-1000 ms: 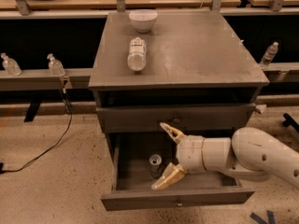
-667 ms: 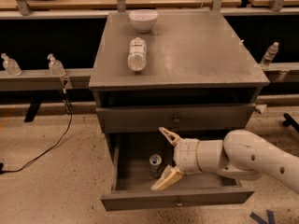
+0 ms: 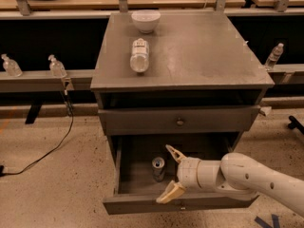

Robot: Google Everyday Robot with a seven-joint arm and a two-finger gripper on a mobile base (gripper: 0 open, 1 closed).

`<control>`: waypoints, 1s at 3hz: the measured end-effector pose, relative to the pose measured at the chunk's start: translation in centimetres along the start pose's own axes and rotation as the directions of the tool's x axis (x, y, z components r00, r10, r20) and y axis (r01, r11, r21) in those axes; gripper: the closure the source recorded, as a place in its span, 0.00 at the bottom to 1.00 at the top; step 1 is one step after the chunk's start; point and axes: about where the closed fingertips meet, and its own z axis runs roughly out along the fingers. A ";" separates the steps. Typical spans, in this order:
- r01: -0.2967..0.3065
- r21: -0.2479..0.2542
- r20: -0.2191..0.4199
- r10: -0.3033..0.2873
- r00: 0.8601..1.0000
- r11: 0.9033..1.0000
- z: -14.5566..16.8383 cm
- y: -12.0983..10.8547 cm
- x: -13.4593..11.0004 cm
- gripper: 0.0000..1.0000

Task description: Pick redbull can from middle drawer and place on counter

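Down low, the gripper [image 3: 172, 174] hangs over the pulled-out middle drawer [image 3: 142, 205] with its two pale fingers [image 3: 174, 152] spread wide apart, one high toward the back and one low by the front panel, clamped on nothing. The redbull can [image 3: 158, 168] stands upright on the drawer floor, left of centre, just beside the gripper on its open side (close to the gap between the fingers, but whether it touches either cannot be told). Up on the counter [image 3: 204, 51] lie a clear plastic bottle [image 3: 139, 55] on its side and a white bowl [image 3: 146, 21] behind it.
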 end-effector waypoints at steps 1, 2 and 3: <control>-0.044 0.064 -0.007 0.044 0.999 0.997 1.6 0.2 3.8 0.00; -0.087 0.133 0.005 0.087 0.996 0.987 3.1 -0.5 6.5 0.03; -0.157 0.202 0.034 0.153 0.988 0.967 4.6 -1.7 8.7 0.07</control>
